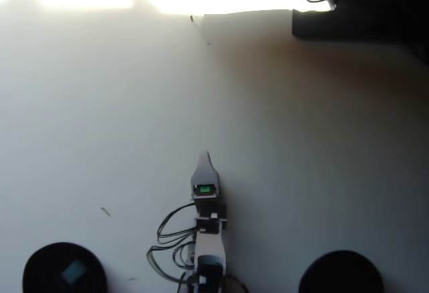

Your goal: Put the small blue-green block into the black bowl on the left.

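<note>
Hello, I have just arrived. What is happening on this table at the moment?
Nothing is being handled just now. In the overhead view the arm lies along the bottom centre, its end effector pointing up the picture and holding nothing; only one tip shows, so open or shut cannot be told. The block lies inside the black bowl at bottom left. A second black bowl at bottom right looks empty.

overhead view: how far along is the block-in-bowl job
Looks done: the small blue-green block lies inside the black bowl at lower left. Nothing is in hand; the end effector points up the bare table, away from both bowls, and only one tip shows. The second black bowl appears empty. Nothing visible remains.
</note>
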